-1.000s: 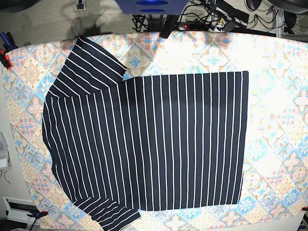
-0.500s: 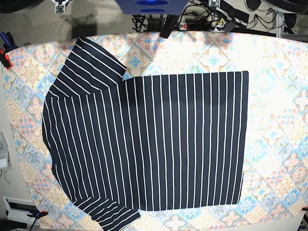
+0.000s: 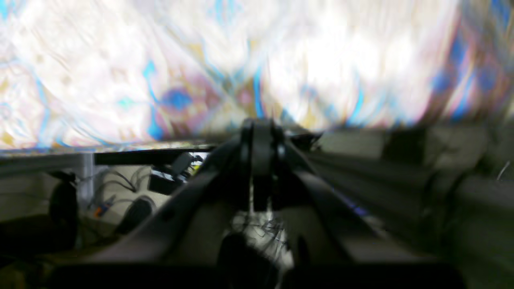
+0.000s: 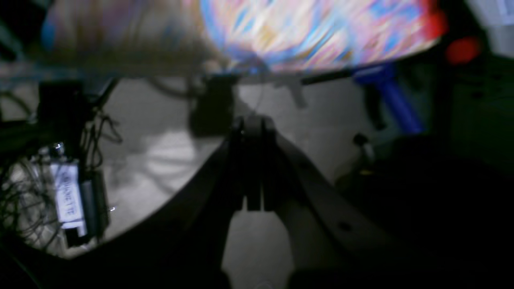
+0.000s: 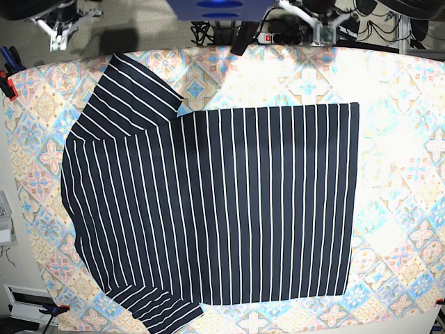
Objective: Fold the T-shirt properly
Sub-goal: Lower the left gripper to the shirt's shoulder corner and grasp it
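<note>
1. t-shirt (image 5: 208,209) spread flat across the table (image 5: 396,139), sleeves toward the left edge, hem toward the right, ready for a first fold.
2. left end effector (image 3: 261,138) pinched closed, empty, off the table's far edge.
3. right end effector (image 4: 252,128) likewise closed, holding nothing.

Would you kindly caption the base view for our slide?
Striped T-shirt lying flat and unfolded on a patterned tablecloth.

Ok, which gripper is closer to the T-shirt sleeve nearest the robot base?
Right. The right gripper hovers just beyond the sleeve, off its outer corner; the left gripper is much farther along, nearer the hem end.
</note>
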### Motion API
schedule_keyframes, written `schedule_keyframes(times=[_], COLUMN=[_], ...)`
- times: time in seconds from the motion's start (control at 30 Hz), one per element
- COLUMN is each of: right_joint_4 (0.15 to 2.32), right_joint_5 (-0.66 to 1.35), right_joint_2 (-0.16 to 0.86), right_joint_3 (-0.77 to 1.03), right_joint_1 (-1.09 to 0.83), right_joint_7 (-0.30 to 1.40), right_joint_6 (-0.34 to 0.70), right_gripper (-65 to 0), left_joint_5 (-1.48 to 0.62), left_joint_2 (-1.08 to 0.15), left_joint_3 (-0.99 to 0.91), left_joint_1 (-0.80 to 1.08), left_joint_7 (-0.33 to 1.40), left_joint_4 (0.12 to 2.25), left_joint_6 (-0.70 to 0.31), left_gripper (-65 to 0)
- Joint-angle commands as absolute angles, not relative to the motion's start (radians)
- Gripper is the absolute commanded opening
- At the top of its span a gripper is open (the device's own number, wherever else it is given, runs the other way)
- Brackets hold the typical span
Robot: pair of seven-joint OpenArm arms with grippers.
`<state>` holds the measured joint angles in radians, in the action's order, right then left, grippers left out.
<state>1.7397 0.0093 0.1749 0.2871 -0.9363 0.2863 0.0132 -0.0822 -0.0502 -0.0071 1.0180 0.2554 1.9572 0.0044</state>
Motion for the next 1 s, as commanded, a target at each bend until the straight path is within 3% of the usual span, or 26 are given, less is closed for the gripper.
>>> schedule_keyframes(times=[0.0,0.27,0.57,0.7,0.97], right_joint_4=[1.782,1.891,1.893,1.893,1.893], right_joint_5=[0.010,0.008,0.008,0.008,0.008], right_joint_2=[0.183,0.183,0.185,0.183,0.183], right_joint_3=[0.294,0.294,0.288,0.292,0.294], right_joint_1=[-0.951,-0.917,-0.903,-0.895,-0.874], right_joint_7=[0.285,0.341,0.341,0.364,0.375], right_joint_6=[0.007,0.007,0.007,0.007,0.007], right_gripper=[-65.0,-65.0,-65.0,-65.0,-65.0], left_joint_5=[-0.105,-0.346,-0.777,-0.843,-0.855], left_joint_2=[-0.051,-0.048,-0.042,-0.042,0.005], left_joint_3=[-0.008,-0.059,-0.352,-0.421,-0.522], left_joint_1=[1.012,0.840,0.657,0.610,0.556], left_joint_7=[0.260,0.460,0.714,0.745,0.746], left_joint_4=[1.989,1.997,1.969,1.908,1.819], left_joint_6=[0.007,0.007,0.007,0.008,0.008], left_gripper=[-65.0,-65.0,-63.7,-58.6,-39.3])
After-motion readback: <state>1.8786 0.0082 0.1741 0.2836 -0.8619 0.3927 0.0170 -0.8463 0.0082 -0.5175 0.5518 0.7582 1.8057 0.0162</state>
